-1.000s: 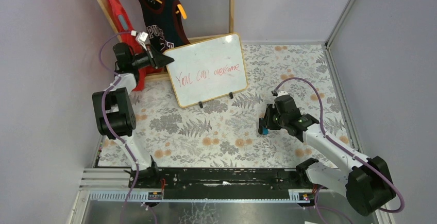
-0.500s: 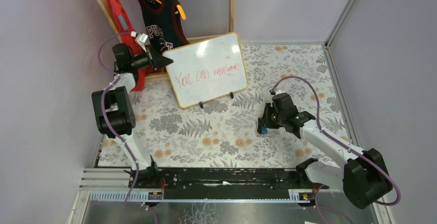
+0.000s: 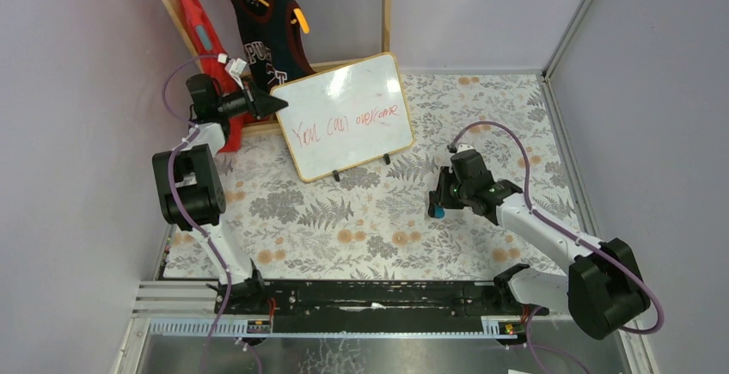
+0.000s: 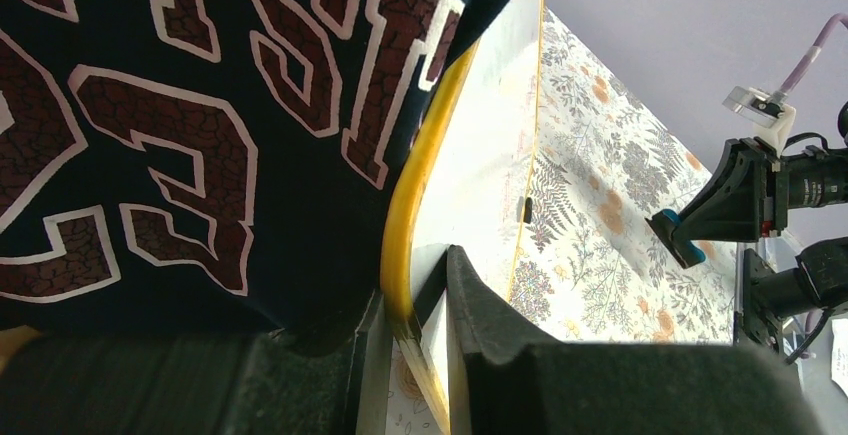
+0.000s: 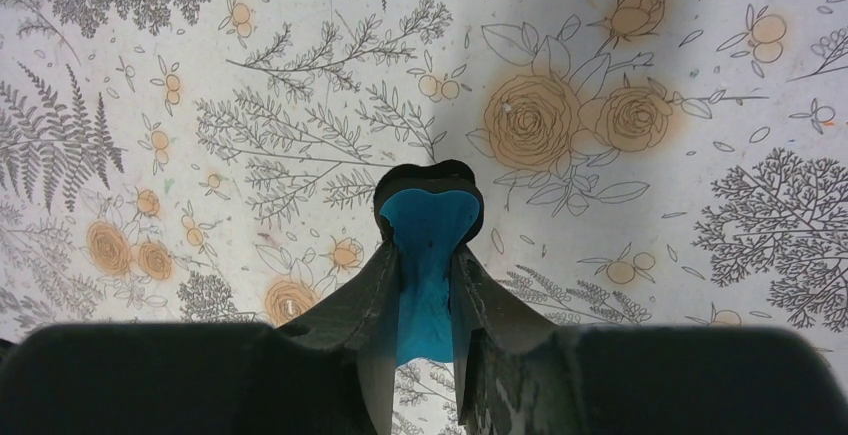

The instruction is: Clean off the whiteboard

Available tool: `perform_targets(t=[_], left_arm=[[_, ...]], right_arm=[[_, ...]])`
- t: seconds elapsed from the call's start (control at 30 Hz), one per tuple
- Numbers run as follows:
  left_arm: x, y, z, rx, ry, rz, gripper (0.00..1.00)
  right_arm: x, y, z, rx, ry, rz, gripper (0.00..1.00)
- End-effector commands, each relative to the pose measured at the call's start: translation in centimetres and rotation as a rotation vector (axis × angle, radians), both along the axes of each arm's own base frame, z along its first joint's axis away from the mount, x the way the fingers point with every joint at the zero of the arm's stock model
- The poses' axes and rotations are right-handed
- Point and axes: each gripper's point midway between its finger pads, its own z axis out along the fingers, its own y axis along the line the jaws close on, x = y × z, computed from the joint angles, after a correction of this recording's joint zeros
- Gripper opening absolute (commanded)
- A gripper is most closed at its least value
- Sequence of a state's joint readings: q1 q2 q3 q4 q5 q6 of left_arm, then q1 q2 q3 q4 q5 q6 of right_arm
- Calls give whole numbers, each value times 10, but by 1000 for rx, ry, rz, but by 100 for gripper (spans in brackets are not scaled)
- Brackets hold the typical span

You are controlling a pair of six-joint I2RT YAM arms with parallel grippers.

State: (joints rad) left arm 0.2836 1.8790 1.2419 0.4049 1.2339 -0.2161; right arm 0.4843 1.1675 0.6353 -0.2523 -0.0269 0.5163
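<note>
The whiteboard (image 3: 344, 116) stands tilted on two small black feet at the back of the table, with red handwriting (image 3: 344, 125) across it. My left gripper (image 3: 277, 100) is shut on its left edge; in the left wrist view the fingers pinch the wooden frame (image 4: 405, 225) beside the white face (image 4: 495, 145). My right gripper (image 3: 437, 210) hangs over the floral table right of the board, shut on a blue eraser (image 5: 428, 245). That eraser (image 4: 678, 240) faces the board from some distance away.
A dark jersey (image 3: 266, 30) on a yellow hanger and a red garment (image 3: 199, 30) hang on a wooden rack (image 3: 168, 4) just behind the board's left corner. Grey walls close in the floral tablecloth (image 3: 344, 228).
My right arm has shifted a little left toward the board, carrying the eraser. The left gripper and the board have stayed put.
</note>
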Motion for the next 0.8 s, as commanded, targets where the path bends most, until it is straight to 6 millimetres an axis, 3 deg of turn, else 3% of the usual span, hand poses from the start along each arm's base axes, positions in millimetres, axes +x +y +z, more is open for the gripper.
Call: perform_targets(t=[0.0,0.53,0.7,0.77], left_arm=[[5,10,-72,63,77,77,0],[8,4,-65,35,76,85,0],[3,3,-54,45,64,90,0],[3,3,-52,49,67,90,0]], right_arm=[[23,9,21,3,-80,10,0],[19,5,23,-1,-80,2,0],[27,9,33,12,-112,4,0],[38,17,47,31,-147,15,0]])
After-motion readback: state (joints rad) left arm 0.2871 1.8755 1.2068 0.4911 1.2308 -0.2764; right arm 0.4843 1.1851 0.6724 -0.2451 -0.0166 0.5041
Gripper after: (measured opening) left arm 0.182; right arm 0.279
